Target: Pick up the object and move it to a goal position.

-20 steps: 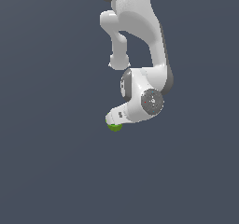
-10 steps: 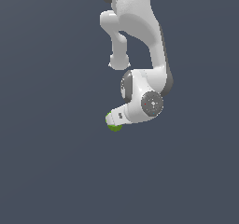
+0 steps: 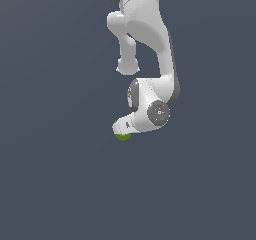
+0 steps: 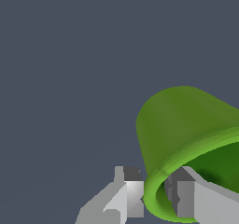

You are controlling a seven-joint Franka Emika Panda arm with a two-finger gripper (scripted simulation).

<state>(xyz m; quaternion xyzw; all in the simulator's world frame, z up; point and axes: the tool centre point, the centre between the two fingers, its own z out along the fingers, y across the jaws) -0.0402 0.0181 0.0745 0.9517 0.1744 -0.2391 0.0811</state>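
Green cup [image 4: 186, 125], rim wall between the tool [image 4: 156, 195] fingers.

You're looking at a plain, dark grey-blue floor [image 3: 55, 174] that fills both views, uniform and unmarked. Around the green cup [image 3: 122, 136], the floor shows the same flat tone on every side. You can't tell from either view whether the cup rests on the floor or hangs above it; no shadow or contact line shows beneath it.
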